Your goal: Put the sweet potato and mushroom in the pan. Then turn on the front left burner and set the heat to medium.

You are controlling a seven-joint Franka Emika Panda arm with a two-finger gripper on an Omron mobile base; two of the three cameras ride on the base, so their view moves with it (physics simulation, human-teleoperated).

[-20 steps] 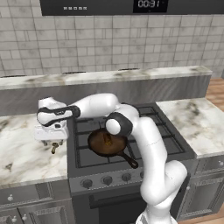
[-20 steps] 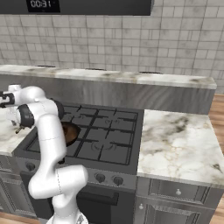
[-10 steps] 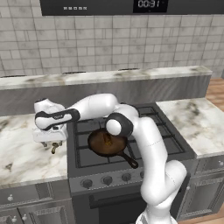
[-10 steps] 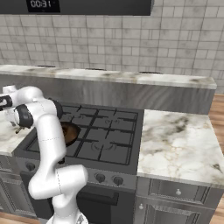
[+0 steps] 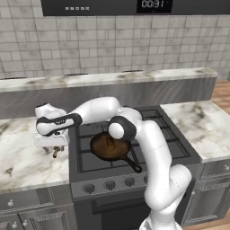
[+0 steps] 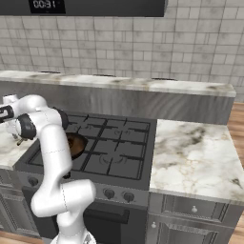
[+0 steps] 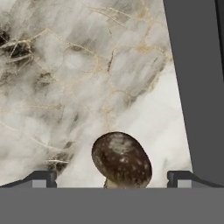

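Observation:
My gripper point(image 5: 51, 149) hangs low over the left marble counter, open, just left of the stove. The mushroom point(image 7: 121, 159), brown-capped with a pale stem, lies on the counter between the two fingertips point(image 7: 41, 178), and neither tip touches it. From the left base view the mushroom point(image 5: 55, 153) shows just under the hand. The pan point(image 5: 110, 147) sits on the grate over the front left burner, which it hides, with its black handle pointing to the front right. The sweet potato point(image 5: 110, 143) lies inside the pan. The pan point(image 6: 77, 145) is partly behind my arm in the right base view.
The stove's dark edge point(image 7: 197, 87) runs close beside the mushroom. A row of knobs point(image 5: 109, 184) lines the stove front. A raised marble ledge point(image 5: 112, 78) runs behind the counter, and more counter point(image 6: 190, 152) lies right of the stove.
My hand has sunk a little closer to the counter and the mushroom. The jaws have stayed open. The pan and sweet potato have not moved.

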